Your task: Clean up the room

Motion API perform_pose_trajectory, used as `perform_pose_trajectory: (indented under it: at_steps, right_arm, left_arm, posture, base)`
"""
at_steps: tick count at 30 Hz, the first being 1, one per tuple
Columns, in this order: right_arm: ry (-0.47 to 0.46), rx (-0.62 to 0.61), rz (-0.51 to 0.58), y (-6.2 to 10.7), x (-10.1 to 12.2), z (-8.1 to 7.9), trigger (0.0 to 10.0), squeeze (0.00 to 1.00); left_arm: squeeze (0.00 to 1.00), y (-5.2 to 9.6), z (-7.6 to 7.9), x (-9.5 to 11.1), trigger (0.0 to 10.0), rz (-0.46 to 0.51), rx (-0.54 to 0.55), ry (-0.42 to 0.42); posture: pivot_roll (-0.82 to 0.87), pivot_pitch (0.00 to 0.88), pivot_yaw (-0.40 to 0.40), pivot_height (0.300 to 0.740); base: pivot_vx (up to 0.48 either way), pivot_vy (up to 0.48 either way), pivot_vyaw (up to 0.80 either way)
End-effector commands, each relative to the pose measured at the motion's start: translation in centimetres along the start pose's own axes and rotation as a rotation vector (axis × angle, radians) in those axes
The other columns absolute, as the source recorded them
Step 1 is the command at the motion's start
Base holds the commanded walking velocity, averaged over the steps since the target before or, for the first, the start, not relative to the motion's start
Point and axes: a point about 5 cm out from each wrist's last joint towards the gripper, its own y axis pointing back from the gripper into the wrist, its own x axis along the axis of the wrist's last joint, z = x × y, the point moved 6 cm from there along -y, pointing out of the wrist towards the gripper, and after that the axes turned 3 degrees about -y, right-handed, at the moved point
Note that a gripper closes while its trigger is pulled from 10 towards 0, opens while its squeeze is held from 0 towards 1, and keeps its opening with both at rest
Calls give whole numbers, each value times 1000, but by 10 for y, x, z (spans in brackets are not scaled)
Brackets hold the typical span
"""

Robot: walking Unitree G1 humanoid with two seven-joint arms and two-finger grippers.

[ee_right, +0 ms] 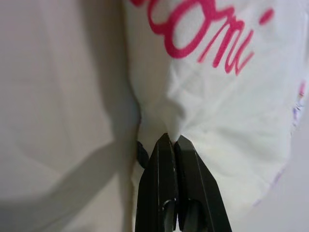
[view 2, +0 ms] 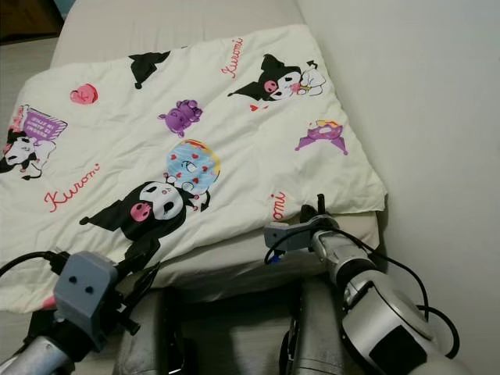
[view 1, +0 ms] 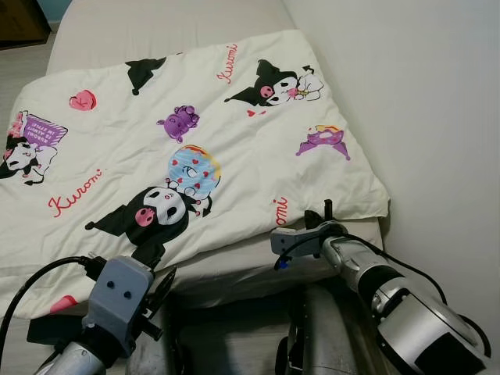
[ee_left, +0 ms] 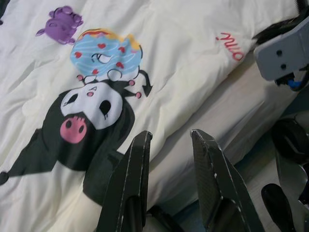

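Nearest to me, low in the frame, are my two arms. The left claw (ee_left: 169, 140) has its fingers apart, nothing btwn them, hanging just over the near edge of the blanket (view 1: 195, 148), by the black cartoon face. The right claw (ee_right: 172, 140) is pinched tight on a small bit of blanket edge, near the pink letters, lower right of the head view.

The blanket is white w/ cartoon prints. It lies spread on the bed (view 1: 156, 23), a bit crooked, from mid left up to the upper right. The wall (view 1: 422, 94) fills the right side, v close to my right arm. Bare mattress shows at the top and along the near edge.

What could go wrong, I think:
- The right claw holds only a tiny fold. If I pull fast, the cloth may slip out and flop back.
- The left claw holds nothing. If I pull w/ the right only, the blanket may twist and bunch up, not lie flat.
- If the left claw shuts too low it may grab the sheet too, and drag that along.
- The right arm is close to the wall. A big swing that way could bump it.
- The wire on the right arm hangs loose, could catch on the bed edge.
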Motion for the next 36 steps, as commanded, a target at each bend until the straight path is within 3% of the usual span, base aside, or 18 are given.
perform_pose_trajectory:
  at_steps: [1, 5, 8, 12, 21, 22, 23, 24, 31, 32, 33, 36]
  right_arm:
    - [23, 97, 48, 2, 6, -14, 0, 0]
    - [50, 142, 69, 3, 9, -20, 0, 0]
    - [55, 303, 123, 10, 6, -34, 0, 0]
    - [59, 387, 123, 15, -3, -40, 0, 0]
    - [46, 413, 98, 19, -17, -39, 0, 0]
    - [21, 367, 96, 17, -17, -32, 3294, 0]
    - [-42, 321, 88, 15, -18, -25, 10000, 0]
    - [-85, 265, 83, 13, -17, -18, 10000, 1000]
    - [-152, 197, 76, 9, -13, -13, 10000, 1000]
    - [-323, 161, 39, 7, -13, -10, 10000, 1000]
    - [-323, 161, 39, 7, -13, -10, 10000, 1000]
    - [-959, 165, -100, 6, -18, -23, 10000, 1000]
  left_arm:
    - [0, 1, 3, -7, 10000, -25, -33, -10]
    - [0, 0, 5, -6, 10000, -22, -42, -10]
    - [0, -1, 8, -5, 10000, -14, -69, -13]
    - [0, -1, 9, -4, 10000, -8, -90, -14]
    - [0, -1, 13, -1, 10000, 1, -121, 0]
    - [0, -1, 13, -1, 10000, 3, -122, 0]
    - [0, -1, 14, 0, 10000, 4, -122, 2]
    - [0, 0, 15, 0, 10000, 5, -123, 4]
    - [0, 0, 15, 1, 10000, 9, -116, 9]
    - [0, -1, 12, 1, 10000, 12, -89, 37]
    - [0, -1, 12, 1, 10000, 12, -89, 37]
    - [0, 2, 3, -9, 10000, -28, -29, 76]
  posture:
    - [106, 362, -3, 576]
    - [106, 362, -3, 576]
    - [88, 354, 4, 576]
    - [88, 355, 5, 576]
    - [88, 351, 8, 576]
    - [91, 347, 12, 576]
    - [93, 345, 14, 576]
    - [98, 342, 21, 576]
    - [103, 340, 24, 576]
    - [104, 339, 23, 576]
    - [104, 339, 23, 576]
    - [99, 333, 25, 576]
  base:
    - [0, 0, 0]
    - [0, 0, 0]
    - [0, 0, 0]
    - [0, 0, 0]
    - [0, 0, 0]
    - [0, 0, 0]
    - [0, 0, 0]
    - [0, 0, 0]
    - [0, 0, 0]
    - [0, 0, 0]
    - [0, 0, 0]
    - [0, 0, 0]
